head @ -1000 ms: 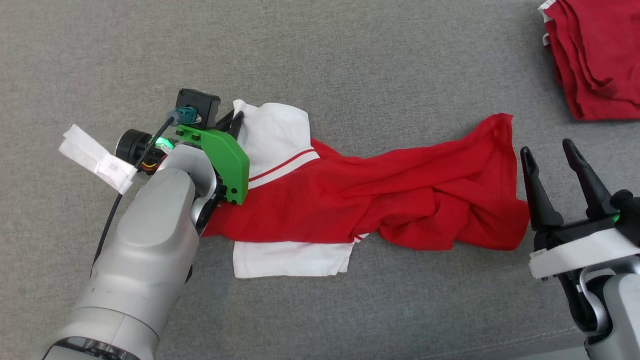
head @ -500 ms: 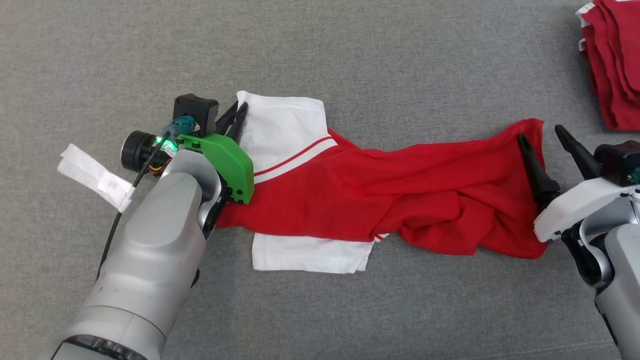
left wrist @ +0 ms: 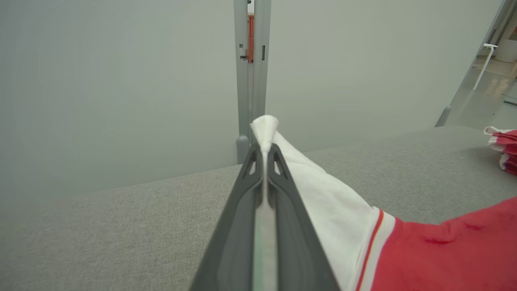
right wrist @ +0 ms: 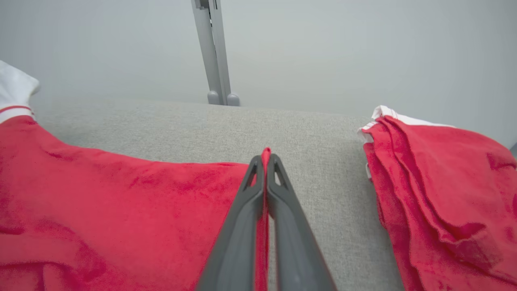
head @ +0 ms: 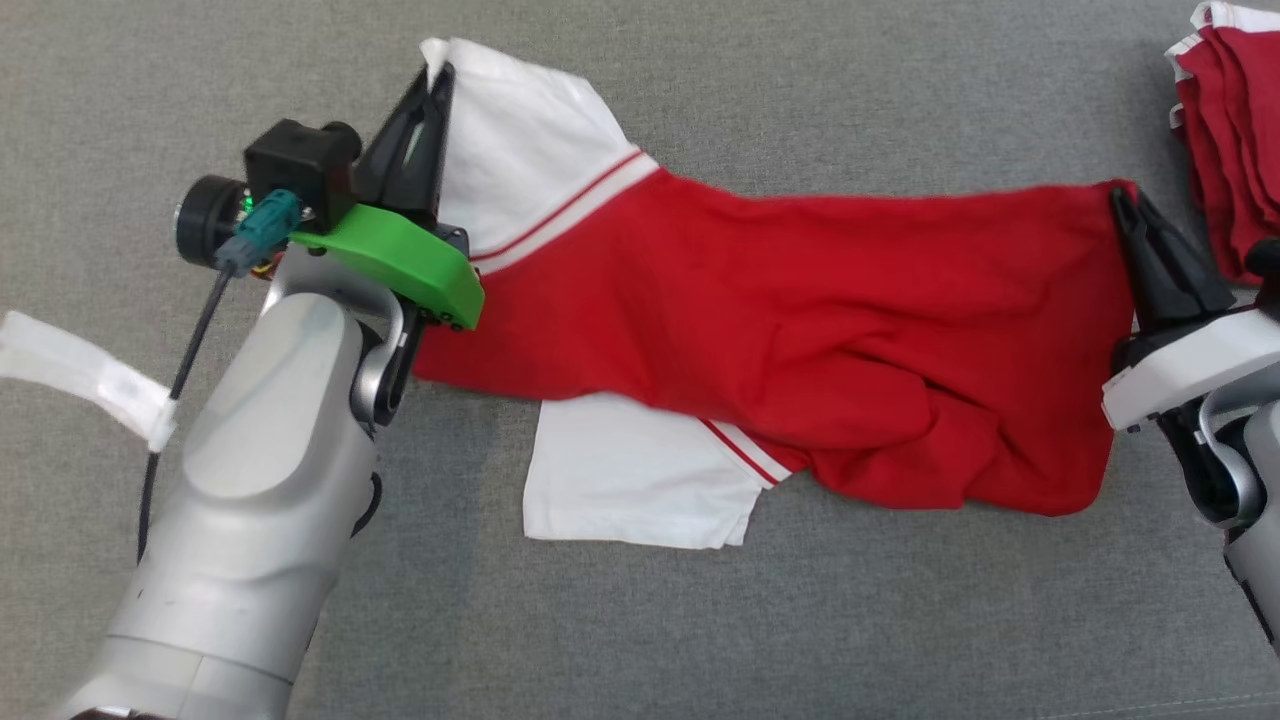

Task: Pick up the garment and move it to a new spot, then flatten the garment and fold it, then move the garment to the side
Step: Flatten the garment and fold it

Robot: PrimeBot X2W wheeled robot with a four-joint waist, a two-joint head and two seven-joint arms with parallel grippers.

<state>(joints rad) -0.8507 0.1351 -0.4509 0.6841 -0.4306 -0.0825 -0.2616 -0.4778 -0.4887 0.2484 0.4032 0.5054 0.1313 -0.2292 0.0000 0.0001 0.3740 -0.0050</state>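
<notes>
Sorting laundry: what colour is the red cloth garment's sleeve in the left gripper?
White sleeve, with red-striped trim; clearest in head view.

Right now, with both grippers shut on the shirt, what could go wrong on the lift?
The left gripper pinches only the tip of the white sleeve; it may slip under tension.
The right gripper bites just a hem corner of the garment: same risk.
The folded red pile lies close beside the right gripper; a swing might snag it.
</notes>
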